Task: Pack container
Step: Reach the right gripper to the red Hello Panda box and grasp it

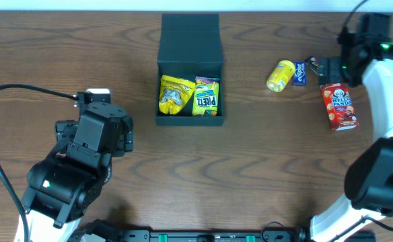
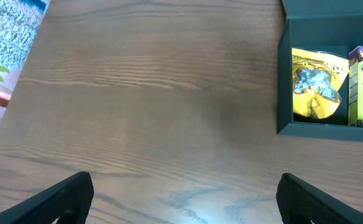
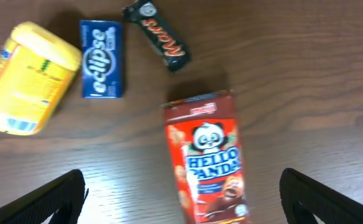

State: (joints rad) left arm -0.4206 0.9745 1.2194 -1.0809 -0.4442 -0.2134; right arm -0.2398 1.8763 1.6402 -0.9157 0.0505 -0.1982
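The right claw (image 3: pixel 184 199) is spread wide and grasps nothing; both dark fingers sit at the lower corners of the wrist view. Between them, on the table (image 1: pixel 264 168), lies a red carton (image 3: pixel 209 165) printed "HELLO PANDA" with a cartoon panda. Beyond it lie a blue pack (image 3: pixel 101 59) marked "eclipse", a black bar (image 3: pixel 156 35) with "Mars" in red, and a yellow canister (image 3: pixel 26 78) on its side, its small print too fine to read.

The left claw (image 2: pixel 184 202) is likewise released, wide apart and empty above bare wood. The container (image 2: pixel 284 81) shows at the upper right of its view. From overhead the box stands at the far middle of the table, well apart from both claws, its flap lid thrown back. Inside, side by side, are a crinkled yellow bag (image 1: pixel 174 94) and a yellow-green packet (image 1: pixel 206 96) whose lettering seems to read "PRETZ".
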